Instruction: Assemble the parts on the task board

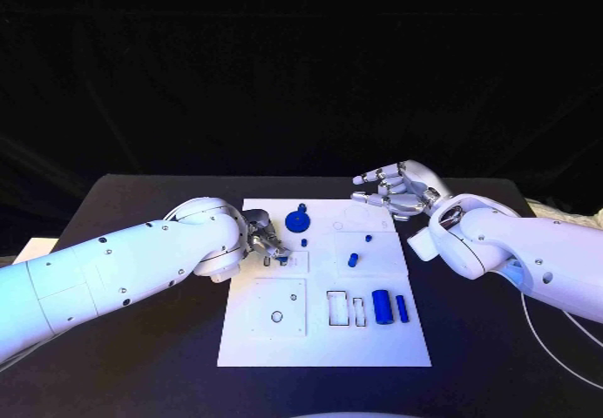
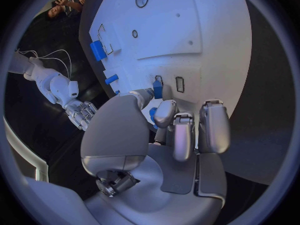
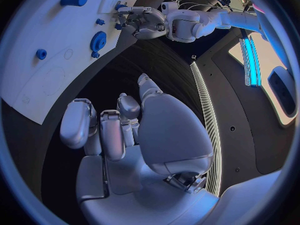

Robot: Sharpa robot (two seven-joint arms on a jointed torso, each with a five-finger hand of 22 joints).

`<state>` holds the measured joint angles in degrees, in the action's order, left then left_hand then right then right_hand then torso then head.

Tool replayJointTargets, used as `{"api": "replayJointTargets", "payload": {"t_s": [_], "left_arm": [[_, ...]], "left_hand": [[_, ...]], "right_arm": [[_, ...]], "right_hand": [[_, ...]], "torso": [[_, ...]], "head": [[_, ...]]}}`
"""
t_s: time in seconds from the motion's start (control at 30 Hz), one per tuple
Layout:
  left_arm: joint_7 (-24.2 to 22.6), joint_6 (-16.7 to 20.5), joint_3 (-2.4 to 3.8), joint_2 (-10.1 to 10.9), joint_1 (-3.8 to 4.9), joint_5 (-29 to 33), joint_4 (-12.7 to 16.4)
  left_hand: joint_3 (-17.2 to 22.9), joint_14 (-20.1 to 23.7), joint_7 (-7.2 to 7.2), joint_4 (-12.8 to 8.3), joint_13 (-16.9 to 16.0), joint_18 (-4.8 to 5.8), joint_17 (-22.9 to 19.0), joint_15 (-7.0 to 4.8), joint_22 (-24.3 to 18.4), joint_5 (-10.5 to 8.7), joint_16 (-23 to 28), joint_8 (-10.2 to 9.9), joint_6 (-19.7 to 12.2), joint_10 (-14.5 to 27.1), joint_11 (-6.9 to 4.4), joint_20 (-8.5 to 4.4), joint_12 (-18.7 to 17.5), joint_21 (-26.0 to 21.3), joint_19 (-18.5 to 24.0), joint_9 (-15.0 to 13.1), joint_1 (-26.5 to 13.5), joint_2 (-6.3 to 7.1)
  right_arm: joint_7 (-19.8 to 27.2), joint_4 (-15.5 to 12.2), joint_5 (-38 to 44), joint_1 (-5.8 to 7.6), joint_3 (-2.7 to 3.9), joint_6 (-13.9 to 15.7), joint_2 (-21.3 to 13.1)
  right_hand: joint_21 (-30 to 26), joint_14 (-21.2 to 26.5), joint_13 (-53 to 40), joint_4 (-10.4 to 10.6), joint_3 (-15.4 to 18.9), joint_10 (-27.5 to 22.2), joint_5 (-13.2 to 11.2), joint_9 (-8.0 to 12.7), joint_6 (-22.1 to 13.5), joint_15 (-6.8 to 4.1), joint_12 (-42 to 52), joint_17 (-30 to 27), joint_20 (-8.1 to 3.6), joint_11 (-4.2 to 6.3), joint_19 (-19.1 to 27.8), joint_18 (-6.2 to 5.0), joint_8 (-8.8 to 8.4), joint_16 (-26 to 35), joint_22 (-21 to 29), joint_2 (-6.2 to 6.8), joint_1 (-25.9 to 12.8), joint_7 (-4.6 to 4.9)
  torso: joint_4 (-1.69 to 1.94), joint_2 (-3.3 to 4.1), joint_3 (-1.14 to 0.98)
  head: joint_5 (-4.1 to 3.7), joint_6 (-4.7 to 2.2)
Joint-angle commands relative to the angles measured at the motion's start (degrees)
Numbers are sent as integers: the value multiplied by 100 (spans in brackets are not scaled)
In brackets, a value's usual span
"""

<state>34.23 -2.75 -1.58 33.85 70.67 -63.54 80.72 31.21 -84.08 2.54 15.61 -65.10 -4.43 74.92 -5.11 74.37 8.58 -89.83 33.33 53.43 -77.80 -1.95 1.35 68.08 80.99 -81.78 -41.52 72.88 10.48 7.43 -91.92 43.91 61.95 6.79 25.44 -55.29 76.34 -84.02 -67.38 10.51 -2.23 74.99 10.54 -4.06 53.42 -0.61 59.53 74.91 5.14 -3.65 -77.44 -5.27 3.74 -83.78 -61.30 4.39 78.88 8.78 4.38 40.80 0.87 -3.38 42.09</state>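
Left hand [image 1: 267, 240] over the left edge of the white task board [image 1: 377, 344], fingers curled in close together, their tips at a small blue part [image 2: 157, 89] beside a rectangular slot; whether the part is actually pinched cannot be told. On the board's mid area, to the right of that hand, lie a blue gear [image 1: 298, 220], a small blue peg [image 1: 355, 259] and, nearer the robot, two blue cylinders [image 1: 382, 306]. Right hand [image 1: 395, 191] hovers just off the board's far right corner, fingers loosely bent and apart, holding nothing.
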Motion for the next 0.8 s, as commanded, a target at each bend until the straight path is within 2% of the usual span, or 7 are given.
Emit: {"api": "replayJointTargets", "payload": {"t_s": [0.03, 0.43, 0.7, 0.8], "left_arm": [[27, -335, -7, -6, -15, -115, 1], [154, -602, -7, 1, -16, -192, 21], [179, -635, -7, 3, -16, -206, 27], [179, -593, -7, -6, -16, -169, 19]], "left_hand": [[938, -592, -34, -919, -7, 94, 1508, 2, 1, 10, -17, 35, 2, -44, 1, 1, 22, 18, -40, -7, 2, -77], [968, -592, -37, -953, -21, 95, 1508, 3, 2, 10, -17, 36, 7, -54, -3, 1, 35, 17, -41, -18, -3, -60], [977, -592, -38, -961, -33, 96, 1508, 3, 7, 9, -17, 39, 13, -62, -3, 0, 47, 20, -44, -23, -14, -51], [964, -592, -53, -932, -59, 98, 1508, 3, 22, -7, -17, 56, 54, -91, -6, 1, 76, 26, -52, -47, -137, -38]], "right_arm": [[-4, -9, -49, -5, -1, -117, 1], [0, -7, -54, -5, -1, -147, 3], [16, -9, -55, -5, -2, -151, 4], [19, -9, -55, -5, -2, -152, 5]], "right_hand": [[-27, -346, 8, -23, 26, -56, 39, -7, 40, -16, -23, 402, 6, -1, 46, -28, 14, 21, 5, -67, -6, 4], [-27, -346, 8, -23, 26, -56, 39, -7, 40, -16, -23, 402, 6, -1, 46, -28, 14, 21, 5, -67, -6, 4], [-27, -346, 8, -23, 26, -56, 39, -7, 40, -16, -23, 402, 6, -1, 46, -28, 14, 21, 5, -67, -6, 4], [-27, -346, 8, -23, 26, -56, 39, -7, 40, -16, -23, 402, 6, -1, 46, -28, 14, 21, 5, -67, -6, 4]], "torso": [[5, 1, 2], [3, -2, 6], [5, -1, 5], [2, -1, 5]], "head": [[-10, 7], [-18, 39], [-8, 42], [-6, 47]]}}
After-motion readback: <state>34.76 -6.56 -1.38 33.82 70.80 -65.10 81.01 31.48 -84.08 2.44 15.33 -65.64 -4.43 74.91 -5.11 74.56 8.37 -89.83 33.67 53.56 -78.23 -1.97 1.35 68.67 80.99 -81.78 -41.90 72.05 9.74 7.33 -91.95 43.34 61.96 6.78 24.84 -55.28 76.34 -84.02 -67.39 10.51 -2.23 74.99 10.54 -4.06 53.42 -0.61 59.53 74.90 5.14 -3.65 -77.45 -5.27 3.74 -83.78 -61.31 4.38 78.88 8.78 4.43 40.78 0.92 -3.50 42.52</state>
